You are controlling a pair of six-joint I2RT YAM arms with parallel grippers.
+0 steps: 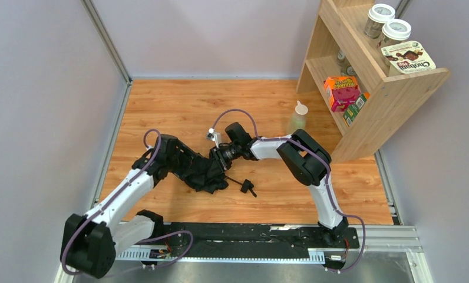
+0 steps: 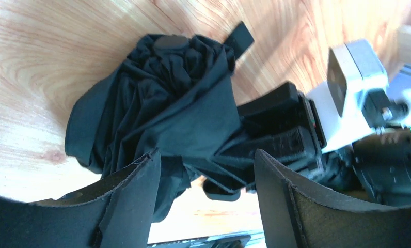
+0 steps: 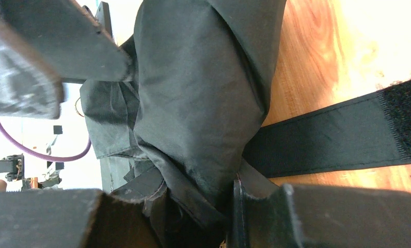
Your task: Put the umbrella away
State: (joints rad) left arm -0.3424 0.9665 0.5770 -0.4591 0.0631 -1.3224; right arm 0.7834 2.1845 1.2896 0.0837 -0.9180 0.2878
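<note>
The umbrella (image 1: 207,174) lies collapsed on the wooden table as a crumpled bundle of black fabric. Its thin shaft runs right to the small knob handle (image 1: 247,187). My right gripper (image 1: 219,158) comes in from the right and is shut on a fold of the canopy (image 3: 203,103). The velcro strap (image 3: 337,137) lies flat on the wood beside it. My left gripper (image 1: 188,165) is at the bundle's left side, open. In the left wrist view its fingers (image 2: 136,191) straddle the edge of the fabric (image 2: 172,98) without pinching it, facing the right gripper (image 2: 281,139).
A squeeze bottle of green liquid (image 1: 299,116) stands behind the right arm. A wooden shelf unit (image 1: 391,88) at the back right holds boxes and jars. Grey walls close the left, back and right sides. A metal rail (image 1: 250,242) runs along the near edge.
</note>
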